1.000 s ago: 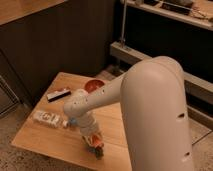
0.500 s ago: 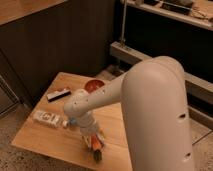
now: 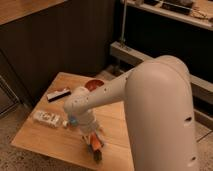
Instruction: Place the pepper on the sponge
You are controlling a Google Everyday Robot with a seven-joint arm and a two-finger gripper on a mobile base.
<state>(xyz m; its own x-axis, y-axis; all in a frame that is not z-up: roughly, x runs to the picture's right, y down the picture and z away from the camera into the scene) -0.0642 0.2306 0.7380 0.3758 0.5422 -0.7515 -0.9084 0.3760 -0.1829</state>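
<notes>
The robot's arm is cased in smooth, matte white plastic. Its big rounded upper link [image 3: 160, 110] fills the right side of the view, bulbous at the top, with a few small dark screw holes down its flank. A slimmer white forearm link [image 3: 102, 94] carries a row of tiny dark holes too. The rounded white wrist joint [image 3: 80, 111] is near a small blue cup [image 3: 73, 120]. Below it the darker gripper [image 3: 94, 145] sits low over the front edge of the light wooden table [image 3: 40, 137].

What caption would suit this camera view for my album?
White robot arm bends over a wooden table, its tool near the front edge at the pepper; red bowl behind.
</notes>
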